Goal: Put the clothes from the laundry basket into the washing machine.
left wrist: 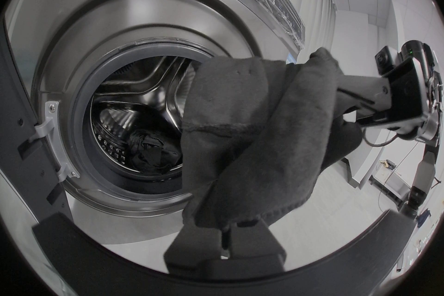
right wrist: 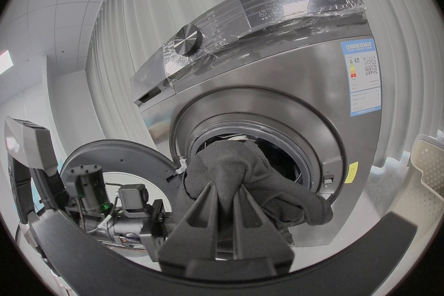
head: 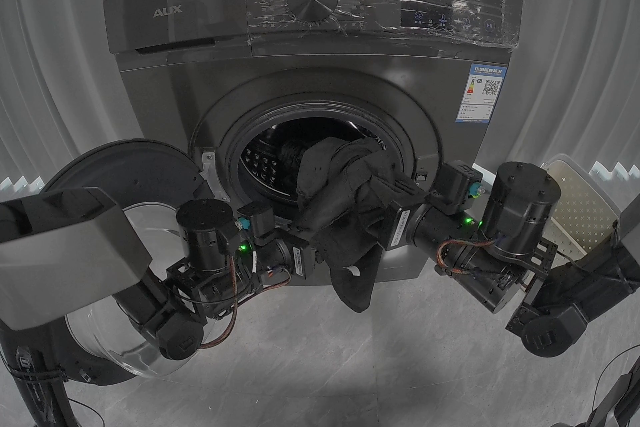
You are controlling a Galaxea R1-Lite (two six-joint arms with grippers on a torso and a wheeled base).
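A dark grey washing machine [head: 200,81] stands in front of me with its round door [head: 127,181] swung open to the left. A black garment [head: 337,195] hangs across the drum opening, its upper part over the rim and its tail drooping toward the floor. My left gripper [head: 312,251] is shut on the garment's lower left part [left wrist: 259,149]. My right gripper [head: 373,188] is shut on its upper right part [right wrist: 231,172]. Deep inside the drum lies another dark piece of clothing [left wrist: 152,153].
A white laundry basket [head: 583,208] with a perforated wall stands at the right of the machine. The floor is grey tile [head: 320,368]. Pleated curtains [head: 40,48] hang behind and beside the machine. The open door takes up room by my left arm.
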